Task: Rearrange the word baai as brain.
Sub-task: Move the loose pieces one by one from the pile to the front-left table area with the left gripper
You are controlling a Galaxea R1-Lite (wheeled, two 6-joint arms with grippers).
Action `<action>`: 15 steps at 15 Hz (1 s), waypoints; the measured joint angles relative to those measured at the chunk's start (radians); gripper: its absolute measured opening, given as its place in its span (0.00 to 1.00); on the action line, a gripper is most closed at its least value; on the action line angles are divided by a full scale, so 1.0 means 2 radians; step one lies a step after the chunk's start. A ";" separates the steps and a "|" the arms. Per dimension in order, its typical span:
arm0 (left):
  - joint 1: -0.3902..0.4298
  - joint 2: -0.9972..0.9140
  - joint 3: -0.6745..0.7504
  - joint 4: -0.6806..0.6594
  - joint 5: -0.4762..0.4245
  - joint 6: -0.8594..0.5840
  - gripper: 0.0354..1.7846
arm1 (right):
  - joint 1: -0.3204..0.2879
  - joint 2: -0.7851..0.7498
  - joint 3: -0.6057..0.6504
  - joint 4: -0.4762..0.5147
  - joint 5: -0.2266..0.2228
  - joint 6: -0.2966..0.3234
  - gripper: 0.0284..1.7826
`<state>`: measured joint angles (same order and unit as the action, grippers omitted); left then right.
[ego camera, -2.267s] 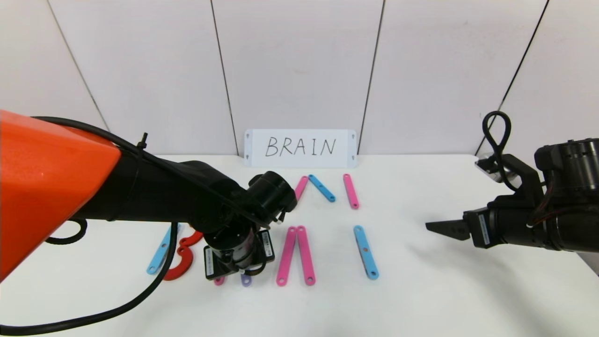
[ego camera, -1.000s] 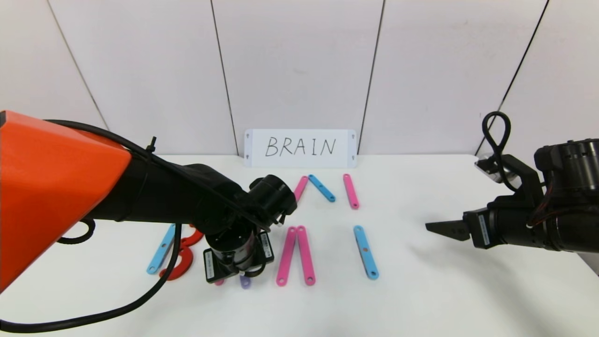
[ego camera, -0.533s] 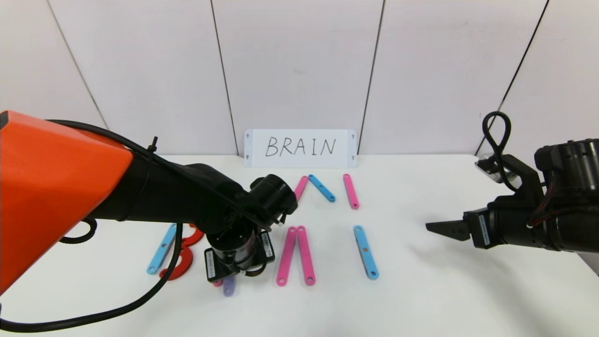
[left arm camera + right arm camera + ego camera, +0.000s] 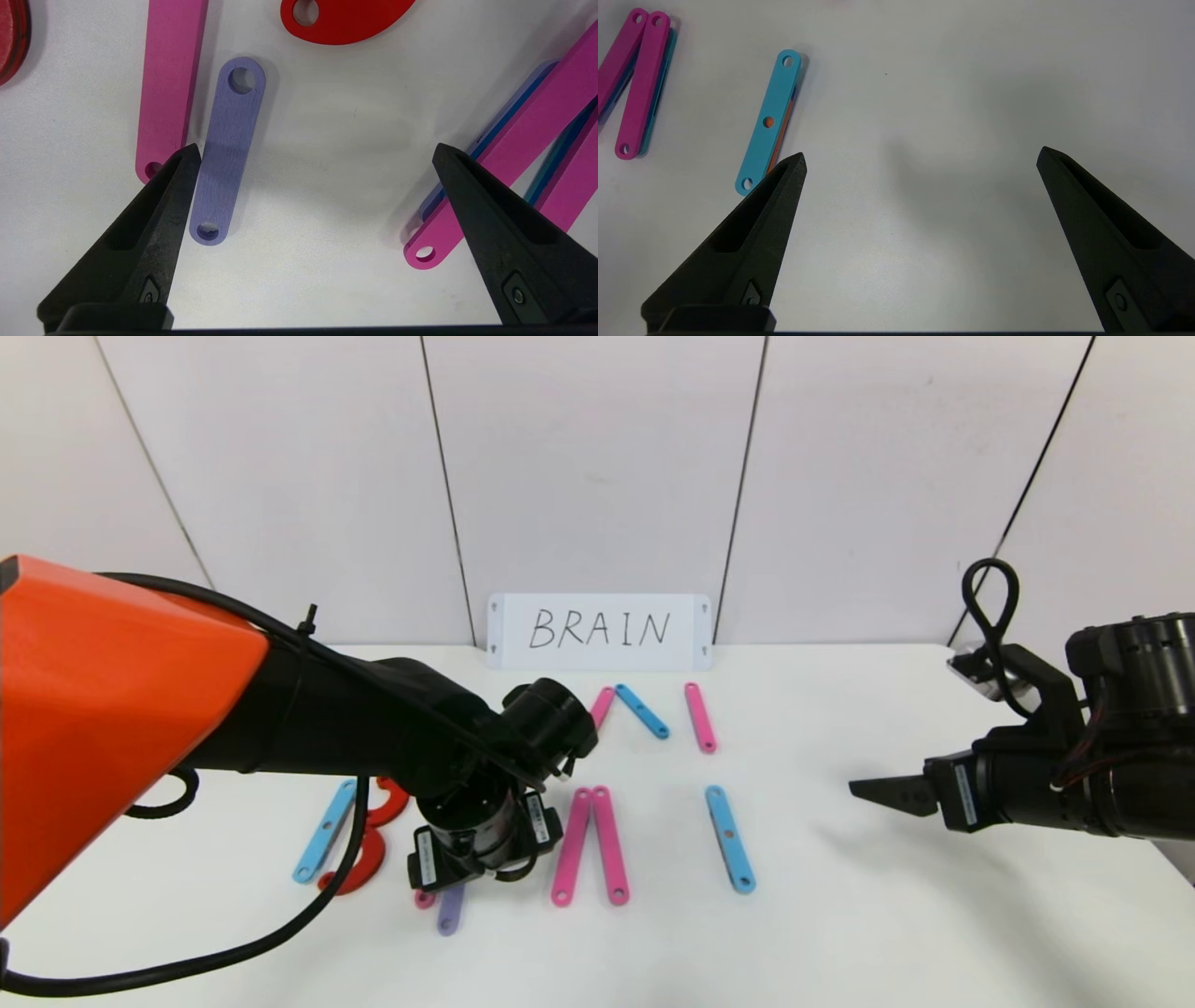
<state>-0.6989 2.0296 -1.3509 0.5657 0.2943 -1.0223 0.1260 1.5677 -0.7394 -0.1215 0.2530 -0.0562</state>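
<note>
The letters lie as flat holed pieces on the white table [image 4: 840,915]. A short purple bar [image 4: 450,909] lies flat next to a pink bar [image 4: 425,899], just in front of my left wrist [image 4: 476,840]. In the left wrist view my left gripper [image 4: 316,154] is open and empty over the table. One of its fingers [image 4: 154,224] is against the side of the purple bar [image 4: 227,156]. The pink bar [image 4: 169,79] and a red curve [image 4: 345,18] lie beyond. My right gripper [image 4: 882,791] is open and empty, hovering at the right.
A blue bar [image 4: 325,831] and red curves [image 4: 369,840] lie at the left. Two pink bars [image 4: 590,845] and a blue bar [image 4: 729,838] lie in the middle. Three more bars [image 4: 642,710] lie in front of the white BRAIN card [image 4: 599,631].
The purple bar has slid left and toward the table's front edge and now shows most of its length. My left wrist has shifted slightly. The right arm has not moved.
</note>
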 joint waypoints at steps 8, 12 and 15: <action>-0.001 -0.003 0.003 0.008 -0.001 0.001 0.97 | 0.000 0.000 0.000 0.000 0.000 0.000 0.97; -0.001 -0.009 0.006 0.011 -0.017 0.003 0.97 | 0.000 0.000 0.000 0.000 0.000 0.000 0.97; -0.001 -0.011 0.009 0.010 -0.031 0.003 0.97 | 0.000 0.000 0.000 0.000 0.000 0.000 0.97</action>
<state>-0.7009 2.0085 -1.3321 0.5849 0.2313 -1.0170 0.1251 1.5668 -0.7394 -0.1217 0.2526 -0.0557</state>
